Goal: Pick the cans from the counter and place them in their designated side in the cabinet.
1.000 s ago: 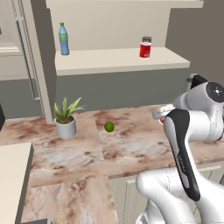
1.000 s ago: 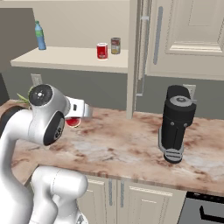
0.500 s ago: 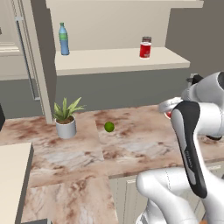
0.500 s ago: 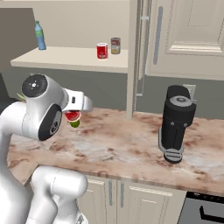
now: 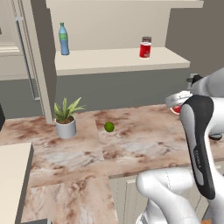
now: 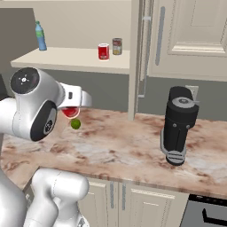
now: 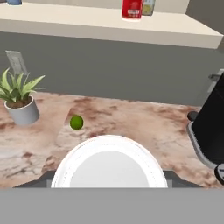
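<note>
I have the end effector (image 6: pixel 70 111) clamped on a red can (image 7: pixel 109 164), held above the marbled table (image 6: pixel 133 146) at about nine o'clock in the right base view, while the second red can (image 6: pixel 103 51) stands on the cabinet (image 5: pixel 118 59) shelf at twelve o'clock.

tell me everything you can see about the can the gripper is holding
The can is a small red cylinder with a white, round, ridged top. The hand view looks down on that top, close up between the fingers. In the right base view its red side peeks out under the white hand, lifted above the counter and touching nothing else; the lime lies just below it. In the left base view a red sliver shows at the gripper. A matching can already stands on the cabinet shelf.
</note>
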